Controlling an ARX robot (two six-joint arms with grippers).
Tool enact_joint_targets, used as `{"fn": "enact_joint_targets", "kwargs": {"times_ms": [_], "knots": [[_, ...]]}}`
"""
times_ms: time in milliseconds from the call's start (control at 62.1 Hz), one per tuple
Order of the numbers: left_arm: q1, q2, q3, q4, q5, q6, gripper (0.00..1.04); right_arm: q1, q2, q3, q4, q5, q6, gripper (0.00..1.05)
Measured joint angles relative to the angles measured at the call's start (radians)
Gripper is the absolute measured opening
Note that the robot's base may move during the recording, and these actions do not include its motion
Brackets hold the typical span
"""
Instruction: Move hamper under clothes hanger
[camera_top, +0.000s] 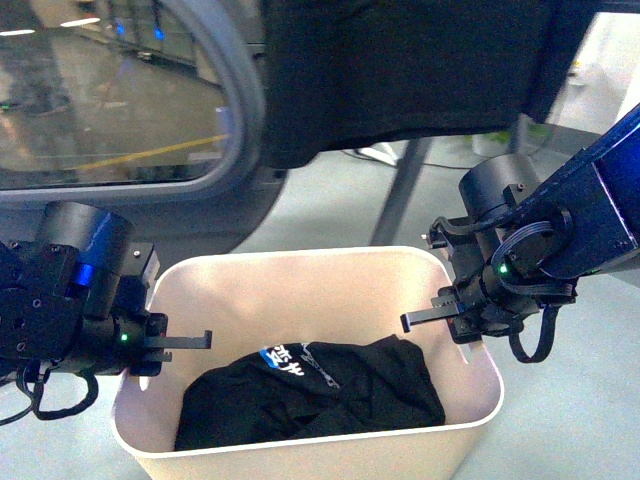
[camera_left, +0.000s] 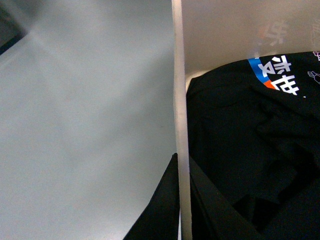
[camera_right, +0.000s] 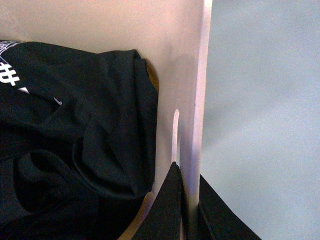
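Note:
The beige hamper (camera_top: 300, 270) stands on the grey floor between my arms, with black clothes (camera_top: 310, 395) in it. My left gripper (camera_top: 160, 345) is shut on the rim of its left short side, one finger inside and one outside; the left wrist view shows it (camera_left: 184, 210) pinching that rim (camera_left: 179, 100). My right gripper (camera_top: 455, 318) is shut on the right short side; in the right wrist view it (camera_right: 187, 210) clamps the rim (camera_right: 200, 90) by the slot handle (camera_right: 175, 130). A slanted leg of the clothes hanger (camera_top: 400, 195) rises just behind the hamper.
A black garment (camera_top: 400, 70) hangs overhead behind the hamper. A large glassy pane in a grey frame stands at the back left. Grey floor (camera_top: 580, 400) lies to the right, and beside the hamper in the wrist views.

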Motion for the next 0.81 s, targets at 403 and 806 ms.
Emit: {"fn": "enact_joint_targets", "kwargs": {"times_ms": [403, 806], "knots": [[-0.004, 0.0, 0.0, 0.0, 0.006, 0.0, 0.04, -0.006, -0.001, 0.0, 0.0, 0.003, 0.0, 0.03], [-0.002, -0.001, -0.001, 0.0, 0.006, 0.0, 0.04, -0.004, -0.002, 0.0, 0.0, 0.003, 0.0, 0.03]]}}
